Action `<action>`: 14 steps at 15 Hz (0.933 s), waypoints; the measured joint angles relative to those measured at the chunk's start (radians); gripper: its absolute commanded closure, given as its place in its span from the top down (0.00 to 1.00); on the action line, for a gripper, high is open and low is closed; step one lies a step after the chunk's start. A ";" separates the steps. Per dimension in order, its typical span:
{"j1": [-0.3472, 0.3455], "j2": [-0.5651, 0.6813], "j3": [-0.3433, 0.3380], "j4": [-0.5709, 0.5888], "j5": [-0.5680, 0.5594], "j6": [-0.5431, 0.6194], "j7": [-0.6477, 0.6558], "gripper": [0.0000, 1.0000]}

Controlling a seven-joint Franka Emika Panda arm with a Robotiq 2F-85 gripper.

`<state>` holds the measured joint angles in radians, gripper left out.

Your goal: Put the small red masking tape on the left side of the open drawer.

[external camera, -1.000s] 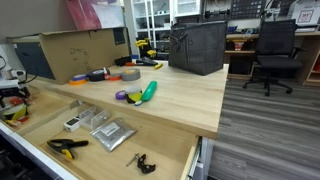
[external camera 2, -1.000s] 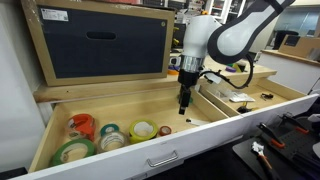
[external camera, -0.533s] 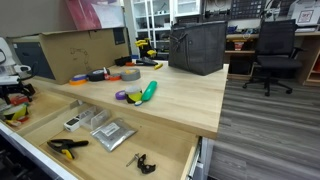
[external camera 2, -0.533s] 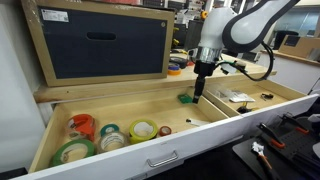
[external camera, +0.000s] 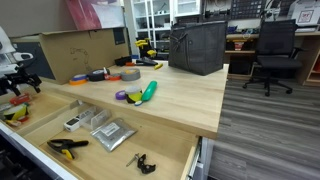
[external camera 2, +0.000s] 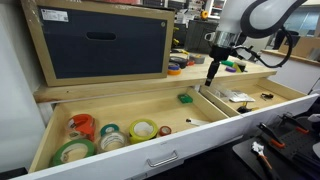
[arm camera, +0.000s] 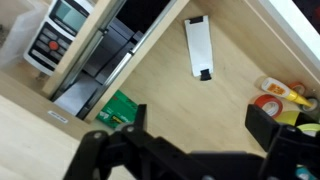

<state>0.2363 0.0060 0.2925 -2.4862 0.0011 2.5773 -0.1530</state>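
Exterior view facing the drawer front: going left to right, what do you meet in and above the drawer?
large green tape roll → yellow tape roll → small green block → gripper

open drawer (external camera 2: pixel 110 110): pale light-brown wood
small red masking tape (external camera 2: pixel 165 130): dark red
block (external camera 2: pixel 186 98): green
gripper (external camera 2: pixel 209 79): black

Gripper (arm camera: pixel 186 138) a dark blur low in the wrist view, base cut off by the bottom edge, tape rolls (arm camera: pixel 281 97) cropped at the right edge, in an exterior view arm (external camera: pixel 14 70) cropped at left, drawer (external camera: pixel 165 140) front cut off below, dark speck (external camera 2: pixel 165 130) too small to identify.
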 measured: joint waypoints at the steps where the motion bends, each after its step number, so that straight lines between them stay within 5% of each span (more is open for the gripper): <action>1: -0.006 -0.023 -0.019 -0.011 -0.006 0.000 0.006 1.00; 11: -0.134 -0.117 -0.142 -0.009 -0.314 0.018 0.230 1.00; 14: -0.161 -0.119 -0.164 0.010 -0.320 0.024 0.270 1.00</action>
<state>0.0754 -0.1128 0.1284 -2.4766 -0.3185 2.6008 0.1173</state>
